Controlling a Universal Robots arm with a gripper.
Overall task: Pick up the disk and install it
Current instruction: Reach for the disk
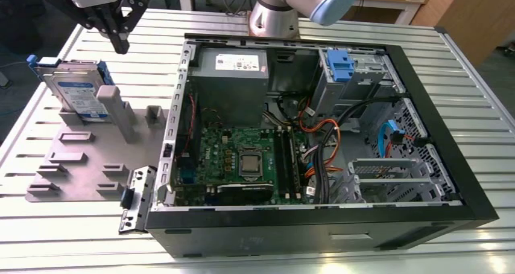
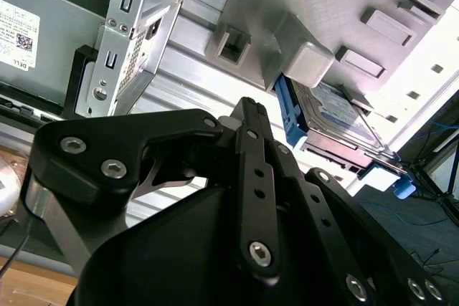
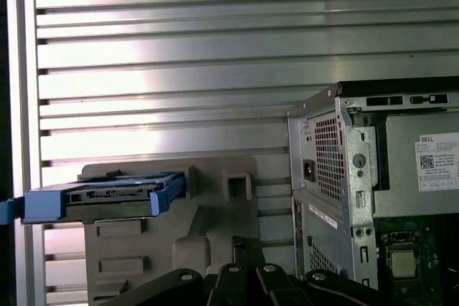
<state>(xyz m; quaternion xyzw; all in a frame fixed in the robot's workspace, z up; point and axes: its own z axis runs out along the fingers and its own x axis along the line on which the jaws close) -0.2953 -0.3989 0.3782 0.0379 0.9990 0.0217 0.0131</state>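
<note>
At the exterior view's far left, black gripper (image 1: 122,46) hanging tip-down, closed to a narrow point and gripping nothing. Just below it, a little nearer and slightly left, the disk (image 1: 76,92): silver drive in a blue carrier, standing on edge in a grey fixture plate (image 1: 72,165), leaning against a grey upright post (image 1: 114,108), labelled face toward the near side. Long axis running along the table, from far left toward near right; seen edge-on and level in the first wrist view. Open air between gripper and disk, no contact. By the plate's near right corner, a loose metal bracket (image 1: 137,198). Further right, an open black computer case (image 1: 241,235) on its side, with power supply (image 1: 231,69) at the far end, green motherboard (image 1: 241,159) in the middle, and a blue bracket in a grey metal cage (image 1: 341,66) far right. Beyond the case, the arm's silver base (image 1: 274,17). Under everything, a slatted aluminium table (image 1: 483,111), pale and glossy. Judged from this: disk not yet picked up.
</note>
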